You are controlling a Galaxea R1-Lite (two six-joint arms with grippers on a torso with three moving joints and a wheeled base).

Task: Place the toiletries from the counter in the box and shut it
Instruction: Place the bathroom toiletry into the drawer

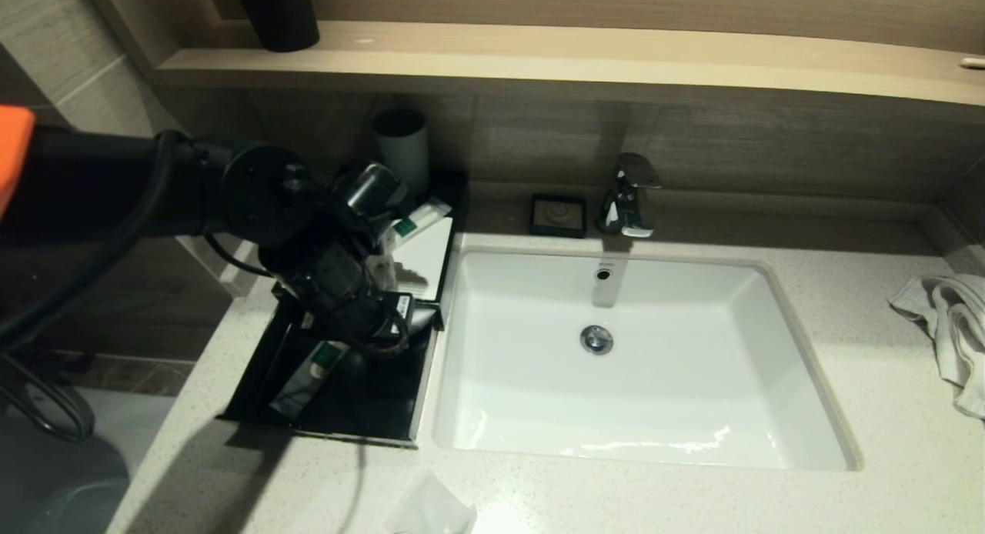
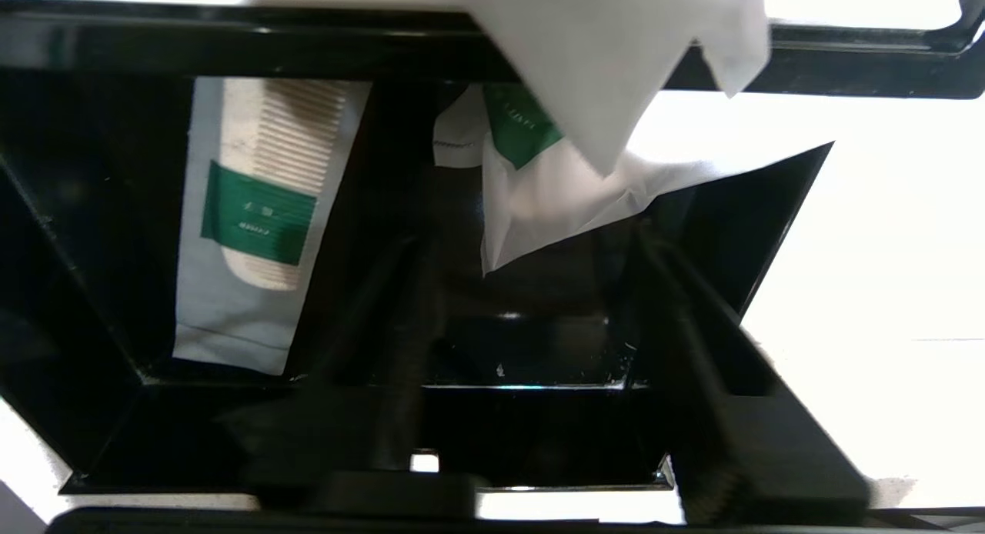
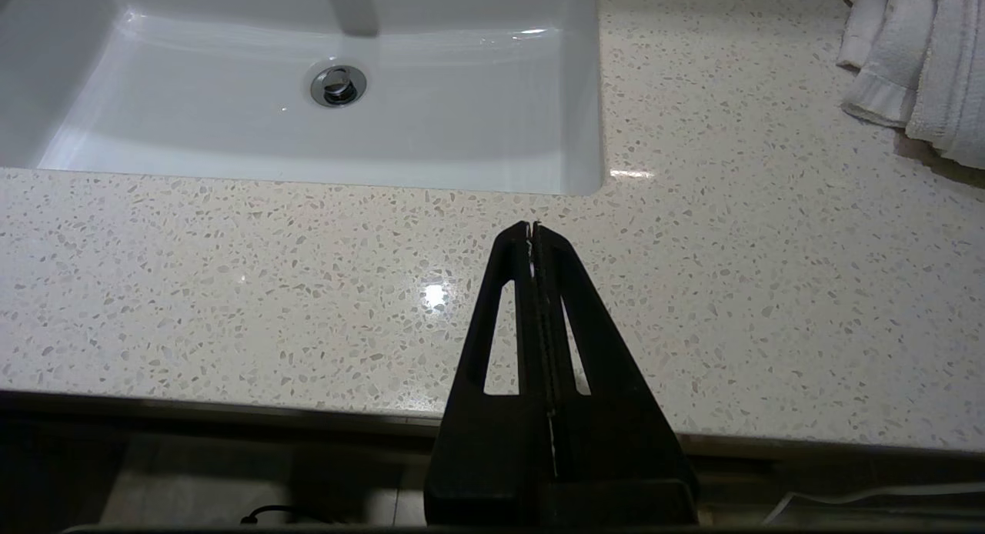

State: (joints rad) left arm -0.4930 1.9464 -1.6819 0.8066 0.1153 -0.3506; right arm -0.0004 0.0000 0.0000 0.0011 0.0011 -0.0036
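The black box [image 1: 422, 399] stands left of the sink with its front drawer pulled out. A long wrapped comb with a green label [image 1: 308, 374] [image 2: 254, 226] lies in the drawer. My left gripper [image 2: 531, 249] hangs over the drawer, open, fingers [image 2: 681, 326] wide apart and clamping nothing. A soft white packet with a green label [image 2: 539, 195] lies loose just past the fingertips. In the head view the left wrist [image 1: 350, 288] hides the fingers. Another green-labelled packet [image 1: 415, 217] rests on the box's white top. A clear packet [image 1: 431, 511] lies on the counter [image 1: 692, 503] near the front edge. My right gripper [image 3: 532, 228] is shut, parked above the counter's front edge.
The white sink [image 1: 769, 411] fills the middle, with a chrome tap [image 1: 631, 195] and a small black soap dish [image 1: 558, 215] behind it. A grey cup [image 1: 402, 145] stands behind the box. A white towel [image 1: 950, 326] lies at the right. A wooden shelf [image 1: 539, 57] overhangs the back.
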